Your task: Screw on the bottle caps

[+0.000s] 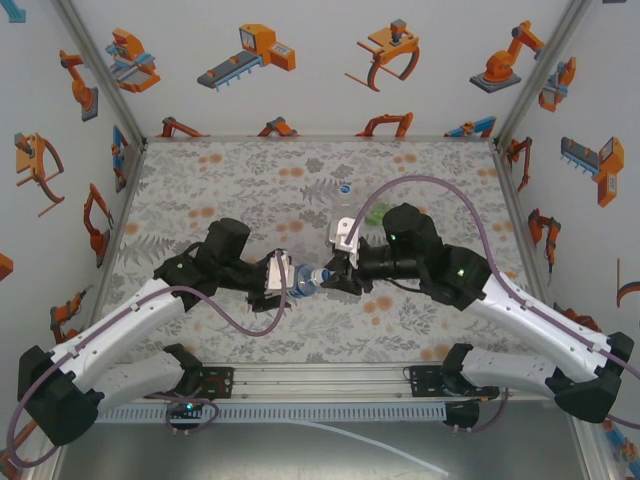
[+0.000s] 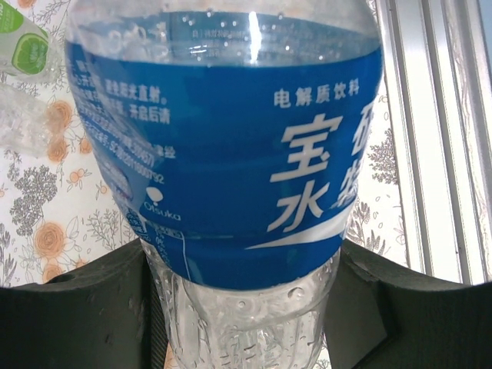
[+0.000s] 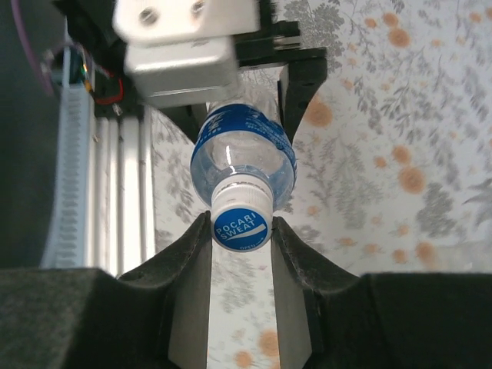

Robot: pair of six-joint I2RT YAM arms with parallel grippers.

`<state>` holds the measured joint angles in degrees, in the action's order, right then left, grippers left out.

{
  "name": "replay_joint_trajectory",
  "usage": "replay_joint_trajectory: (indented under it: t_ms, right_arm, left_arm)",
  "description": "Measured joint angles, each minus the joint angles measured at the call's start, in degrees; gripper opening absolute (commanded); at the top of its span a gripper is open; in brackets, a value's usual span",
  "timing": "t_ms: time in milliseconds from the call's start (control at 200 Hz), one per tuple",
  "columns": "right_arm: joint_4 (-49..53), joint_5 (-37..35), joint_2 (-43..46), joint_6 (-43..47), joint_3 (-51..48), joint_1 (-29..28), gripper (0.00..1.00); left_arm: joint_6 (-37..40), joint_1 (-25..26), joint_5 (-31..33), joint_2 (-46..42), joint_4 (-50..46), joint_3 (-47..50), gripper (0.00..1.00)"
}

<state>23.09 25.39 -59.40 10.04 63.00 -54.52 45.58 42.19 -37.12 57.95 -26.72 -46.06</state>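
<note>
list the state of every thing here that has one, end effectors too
blue-label bottle: held sideways in the left end effector, cap on its neck
cap: on the bottle neck, pinched by the right end effector
left end effector: shut on the bottle body
right end effector: shut on the cap
green-label bottle: lying loose on the table

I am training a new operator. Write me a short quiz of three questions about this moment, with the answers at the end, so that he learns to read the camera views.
1. Multiple choice: which jaws hold the body of the blue-label bottle? A) the left jaws B) the right jaws C) neither
2. Fill in: the cap between the right jaws reads ____.
3. True or false: the bottle stands upright.
Key: 1 A. 2 POCARI SWEAT. 3 False: it is held sideways between the two pairs of jaws.
</note>
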Motion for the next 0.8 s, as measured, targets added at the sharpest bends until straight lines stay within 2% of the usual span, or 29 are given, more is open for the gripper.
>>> replay_joint_trajectory:
  t_ms: [170,225,330,431,521,616,731,796]
  right_arm:
    - [-0.96,-8.09,0.04,-27.87,-1.46,-0.26,0.0]
    - [0.07,-11.19,-0.13,-38.86,-1.49,-0.39,0.06]
    - [2.54,-15.39,-0.33,-57.42,-1.49,-0.44,0.1]
    - [4.48,-17.84,-0.37,-69.46,-1.51,-0.48,0.11]
    - [5.22,-19.02,-0.44,-75.69,-1.51,-0.55,0.13]
    - [5.46,-19.76,-0.7,-78.88,-1.51,-0.55,0.19]
    - [6.05,-20.74,-1.27,-77.77,-0.7,-0.66,0.43]
    - [6.73,-22.75,-1.68,-74.66,0.76,-0.79,0.49]
  left_arm:
    - [0.02,0.0,2.12,0.0,-0.83,-0.04,0.0]
    - [0.02,0.0,2.73,0.02,-0.92,-0.07,0.0]
    - [0.02,0.0,3.34,0.22,-1.09,-0.11,0.0]
    - [0.0,0.0,3.56,0.44,-1.03,-0.11,0.0]
    - [0.0,0.0,3.89,0.48,-0.98,-0.24,0.0]
    - [0.0,0.0,4.5,0.5,-1.09,-0.37,0.0]
    - [-0.04,0.0,4.98,0.52,-1.01,-0.39,0.0]
    - [0.17,0.07,4.46,0.52,-0.92,-0.59,0.0]
